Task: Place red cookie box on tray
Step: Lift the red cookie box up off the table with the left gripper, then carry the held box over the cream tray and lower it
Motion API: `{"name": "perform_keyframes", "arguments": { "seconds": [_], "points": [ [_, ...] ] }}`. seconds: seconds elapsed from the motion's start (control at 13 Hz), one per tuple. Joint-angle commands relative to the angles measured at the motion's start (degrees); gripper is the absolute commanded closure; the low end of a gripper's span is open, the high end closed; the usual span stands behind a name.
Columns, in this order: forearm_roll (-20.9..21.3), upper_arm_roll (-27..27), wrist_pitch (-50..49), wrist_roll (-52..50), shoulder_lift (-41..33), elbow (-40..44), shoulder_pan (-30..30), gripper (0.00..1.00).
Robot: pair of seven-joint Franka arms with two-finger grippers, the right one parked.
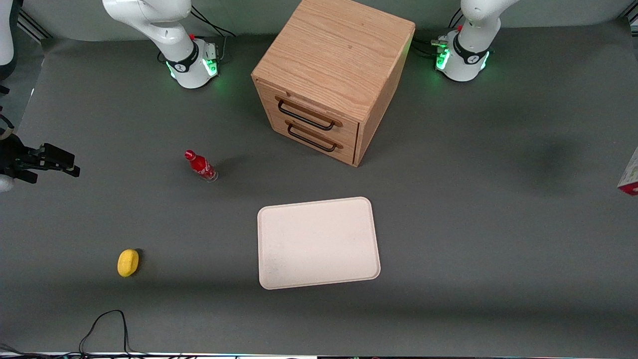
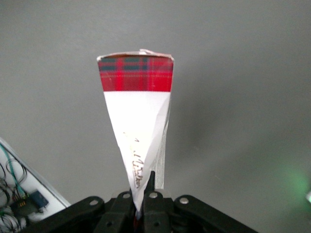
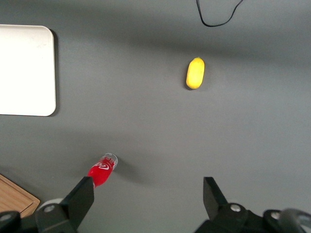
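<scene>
A: Where's the gripper point(image 2: 142, 206)?
B: Up off the table, fingers closed tight on the red cookie box point(image 2: 138, 121), which juts straight out from them.
A: And the tray point(image 1: 319, 243)?
B: Well apart, toward the table's middle, nothing on it.

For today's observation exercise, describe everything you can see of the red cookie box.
The red cookie box is a thin carton, seemingly cardboard, with a red tartan band at its outer end and a white face bearing script. The gripper is shut on its other end, holding it above the bare grey table. In the front view only a corner shows at the working arm's end, away from the tray.
</scene>
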Motion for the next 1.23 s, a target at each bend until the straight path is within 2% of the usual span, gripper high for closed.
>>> {"name": "perform_keyframes", "arguments": {
  "seconds": [0.0,0.15,0.46,0.85,1.15],
  "points": [
    [1.00,0.83,-16.08,-2.96,1.32,15.73,-3.95,1.00],
    [0.91,0.74,-22.62,-7.24,1.23,19.72,-5.71,1.00],
    [-0.23,0.48,-24.48,-17.86,1.23,19.91,-13.16,1.00],
    [-3.30,0.04,-23.70,-45.09,3.16,20.43,-31.70,1.00],
    [-5.94,-5.74,-19.76,-72.50,14.64,30.16,-42.88,1.00]
  ]
}}
